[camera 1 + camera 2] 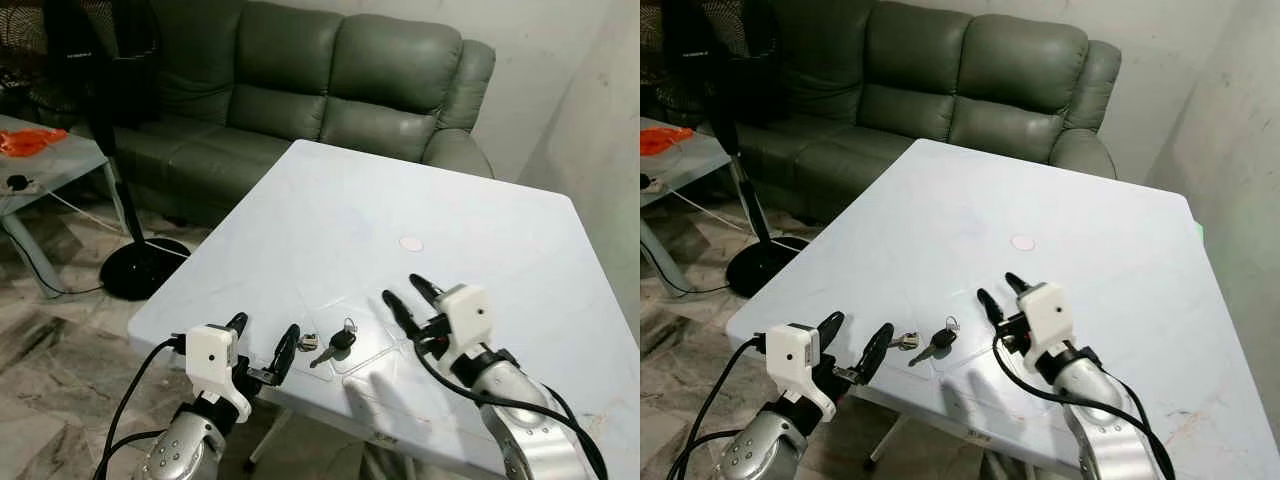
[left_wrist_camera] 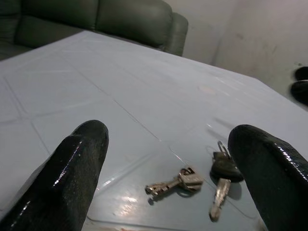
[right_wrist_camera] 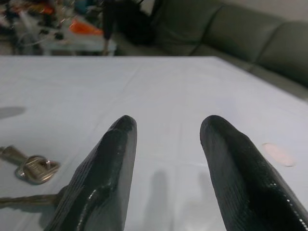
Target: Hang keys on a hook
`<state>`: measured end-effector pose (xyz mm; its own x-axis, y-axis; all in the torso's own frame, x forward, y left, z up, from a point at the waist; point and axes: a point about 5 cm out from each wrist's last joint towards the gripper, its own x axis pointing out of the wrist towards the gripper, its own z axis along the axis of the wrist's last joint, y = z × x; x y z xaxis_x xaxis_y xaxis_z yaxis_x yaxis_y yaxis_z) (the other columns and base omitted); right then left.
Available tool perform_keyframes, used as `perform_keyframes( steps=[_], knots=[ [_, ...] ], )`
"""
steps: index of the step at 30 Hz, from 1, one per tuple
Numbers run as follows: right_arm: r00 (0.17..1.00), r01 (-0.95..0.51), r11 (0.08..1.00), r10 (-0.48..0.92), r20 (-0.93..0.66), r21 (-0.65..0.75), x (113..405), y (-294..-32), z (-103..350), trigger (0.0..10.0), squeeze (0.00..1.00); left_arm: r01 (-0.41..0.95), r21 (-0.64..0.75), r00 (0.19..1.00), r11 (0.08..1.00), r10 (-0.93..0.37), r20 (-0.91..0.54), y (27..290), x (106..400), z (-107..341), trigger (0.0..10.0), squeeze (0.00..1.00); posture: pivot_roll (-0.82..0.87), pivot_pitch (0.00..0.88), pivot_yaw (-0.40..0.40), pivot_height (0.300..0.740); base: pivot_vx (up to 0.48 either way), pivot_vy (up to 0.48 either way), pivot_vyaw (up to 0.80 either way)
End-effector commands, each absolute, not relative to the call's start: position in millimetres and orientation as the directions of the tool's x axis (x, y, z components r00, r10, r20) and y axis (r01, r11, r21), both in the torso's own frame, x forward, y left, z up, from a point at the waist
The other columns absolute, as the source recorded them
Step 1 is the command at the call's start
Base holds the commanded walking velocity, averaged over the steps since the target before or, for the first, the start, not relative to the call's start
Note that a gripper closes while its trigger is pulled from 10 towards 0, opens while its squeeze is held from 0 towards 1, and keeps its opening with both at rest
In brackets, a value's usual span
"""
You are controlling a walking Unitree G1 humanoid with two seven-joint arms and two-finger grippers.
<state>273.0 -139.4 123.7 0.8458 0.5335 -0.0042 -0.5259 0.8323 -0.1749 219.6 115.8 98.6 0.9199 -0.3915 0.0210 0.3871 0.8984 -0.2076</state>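
**Keys on the table's near edge, grippers on either side**

The keys [image 1: 330,343] lie flat on the white table [image 1: 420,190] between the left gripper [image 1: 262,345] and right gripper [image 1: 405,292], both with fingers spread, touching nothing. Beyond stands a green sofa [image 1: 330,80]; a black fan [image 1: 105,120] stands beside the table's left

White square table [image 1: 450,210], surface faintly lined, with one small pale round spot [image 1: 411,243] near its middle. Grey-green leather sofa [image 1: 330,85] behind the table, against a pale wall. Black pedestal fan [image 1: 105,60], round base on marbled floor tiles, to the left. Glass-topped side table [image 1: 40,165] at far left, bearing an orange item [image 1: 30,140].
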Motion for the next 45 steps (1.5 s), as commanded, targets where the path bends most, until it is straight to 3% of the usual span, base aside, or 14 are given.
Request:
perform_keyframes(
  steps=[1,11,21,45],
  knots=[
    [0.837,-0.543,0.82,0.547,-0.028,-0.183,276.2,-136.7,123.4,10.0,0.0,0.41,-0.203,0.911,0.889,-0.412,0.033,112.7,218.3,102.4,10.0,0.0,0.06,0.028,-0.095,0.74,0.0,0.0,0.0],
    [0.806,-0.59,0.802,0.58,-0.114,-0.091,279.6,-119.4,118.0,10.0,0.0,0.41,-0.206,0.91,0.888,-0.413,0.031,109.5,215.2,103.8,10.0,0.0,0.07,0.032,-0.112,0.74,0.0,0.0,0.0],
    [0.821,-0.553,0.83,0.527,-0.218,-0.076,273.5,-101.3,106.0,10.0,0.0,0.407,-0.22,0.912,0.886,-0.41,0.038,106.8,214.0,104.6,10.0,0.0,0.08,0.025,-0.124,0.74,0.0,0.0,0.0],
    [0.844,-0.501,0.864,0.478,-0.243,-0.041,271.2,-78.0,109.8,10.0,0.0,0.4,-0.232,0.915,0.887,-0.401,0.044,106.8,214.7,106.6,10.0,0.0,0.09,0.024,-0.13,0.74,0.0,0.0,0.0]
  ],
)
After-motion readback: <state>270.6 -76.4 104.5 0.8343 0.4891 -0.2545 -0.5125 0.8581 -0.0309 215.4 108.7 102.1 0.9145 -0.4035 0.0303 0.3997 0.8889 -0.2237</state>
